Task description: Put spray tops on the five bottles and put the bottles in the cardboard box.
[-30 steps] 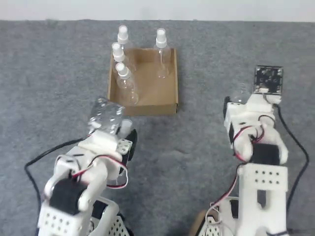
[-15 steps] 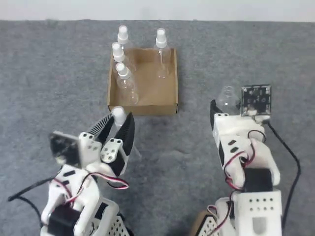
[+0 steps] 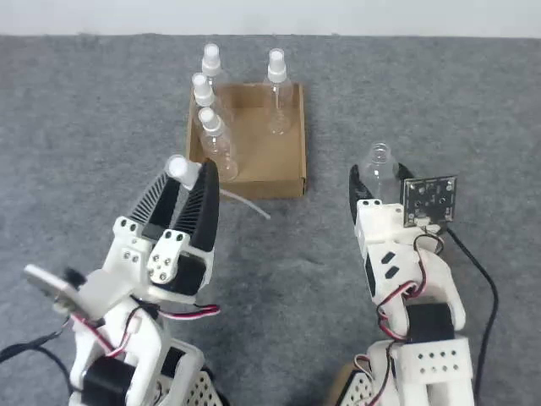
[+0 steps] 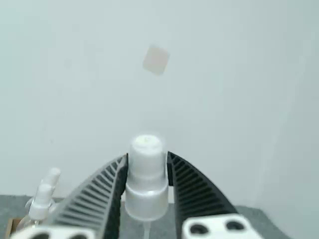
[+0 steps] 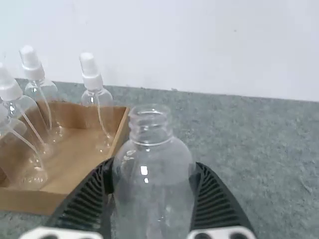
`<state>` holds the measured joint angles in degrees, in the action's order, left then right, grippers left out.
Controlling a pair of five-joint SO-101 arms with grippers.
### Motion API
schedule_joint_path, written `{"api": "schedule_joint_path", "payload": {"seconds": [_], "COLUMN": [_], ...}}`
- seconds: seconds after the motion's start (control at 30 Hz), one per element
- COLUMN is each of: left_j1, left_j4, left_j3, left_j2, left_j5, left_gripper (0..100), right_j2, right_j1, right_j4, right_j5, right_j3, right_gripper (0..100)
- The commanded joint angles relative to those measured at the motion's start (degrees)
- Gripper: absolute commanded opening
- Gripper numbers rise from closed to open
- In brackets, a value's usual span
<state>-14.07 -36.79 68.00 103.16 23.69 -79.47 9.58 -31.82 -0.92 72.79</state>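
The left gripper [image 3: 188, 176] is clamped on a spray top [image 3: 177, 167] just before the near left corner of the cardboard box [image 3: 254, 186], and the top's thin tube [image 3: 247, 205] slants out along the box's front. The right gripper [image 3: 379, 182] grips an uncapped bottle [image 3: 380, 161] upright, apart from the box on its right. Four capped bottles [image 3: 218, 144] stand in the box.
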Motion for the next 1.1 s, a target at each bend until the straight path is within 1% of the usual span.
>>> {"api": "schedule_joint_path", "payload": {"seconds": [0.0,0.07,0.23,0.33,0.4,0.57,0.73,0.93,1.07], "left_j1": [0.18,0.26,0.35,0.97,2.9,9.49,14.68,19.25,21.54], "left_j4": [2.99,2.99,2.99,2.99,2.99,2.9,2.99,2.81,2.81], "left_j3": [0.04,0.04,0.22,0.04,0.04,1.71,3.3,3.74,3.74], "left_j2": [1.41,1.41,1.41,1.41,1.41,1.41,1.41,1.41,1.41], "left_j5": [0.62,1.05,8.88,9.93,10.37,17.76,21.98,26.9,30.15], "left_gripper": [1,1,1,1,1,1,1,1,1], "right_j2": [-2.86,-3.56,-3.91,-4.0,-4.0,-3.91,-3.65,-3.56,-3.47], "right_j1": [0.57,0.57,0.57,0.57,0.57,0.57,0.66,0.66,1.1], "right_j4": [1.54,1.54,1.63,1.63,2.07,3.74,8.92,14.99,15.52], "right_j5": [0.0,0.0,0.0,0.0,0.0,0.0,0.0,0.09,0.09], "right_j3": [0.0,0.26,0.88,0.88,0.88,2.02,4.04,6.95,7.03], "right_gripper": [0.7,0.8,0.9,0.9,0.9,0.9,0.7,0.7,0.7]}}
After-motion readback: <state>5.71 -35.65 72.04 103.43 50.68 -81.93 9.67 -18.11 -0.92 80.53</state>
